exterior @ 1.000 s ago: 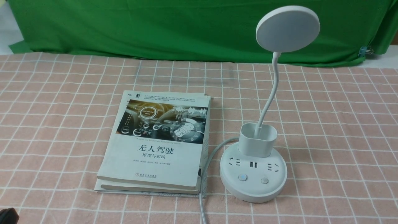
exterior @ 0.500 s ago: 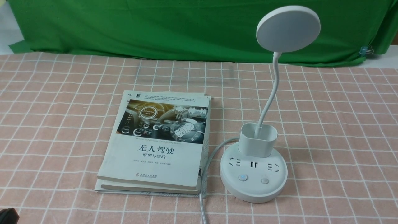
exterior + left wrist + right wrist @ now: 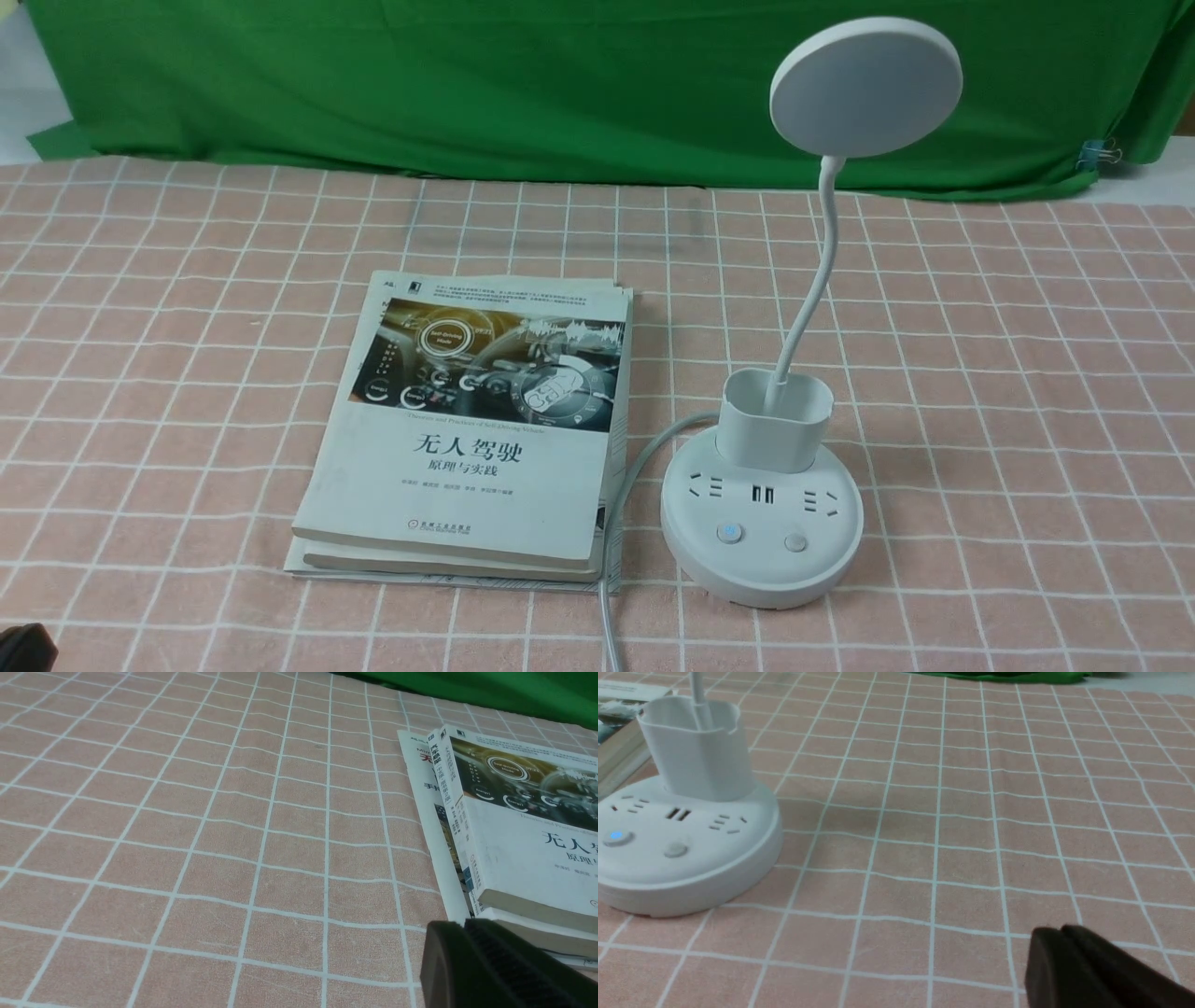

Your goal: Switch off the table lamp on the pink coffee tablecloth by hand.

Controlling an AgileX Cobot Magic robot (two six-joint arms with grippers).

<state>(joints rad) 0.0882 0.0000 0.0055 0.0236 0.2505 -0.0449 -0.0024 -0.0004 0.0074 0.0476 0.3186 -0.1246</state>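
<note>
Nothing had shifted since the earlier frames: lamp (image 3: 761, 523), books (image 3: 467, 439) and cloth (image 3: 187, 308) lay as before. The lamp stood on the pink cloth covering the counter, just right of the books, its cord (image 3: 611, 560) running along the books' right edge toward the camera. Its disc head (image 3: 865, 86) rose on the gooseneck above the cup holder. On the base, a blue-lit button (image 3: 615, 836) sat left of a plain one (image 3: 676, 850), both on the near side below the sockets.

Right fingers (image 3: 1069, 963) appeared pressed together, low over the cloth and well right of the lamp, nothing between them. Left fingers (image 3: 467, 956) likewise appeared closed, well left of the books' near corner, far from the lamp. In the front view only a dark edge of the left arm (image 3: 23, 646) showed, at the near left corner.

Judged state: no press begun; whether the head was lit could not be told.

Risks: the two buttons sat close together, so a slightly offset press could strike the wrong one. An angled push could slide the light base on the cloth. A high approach could snag the gooseneck.
</note>
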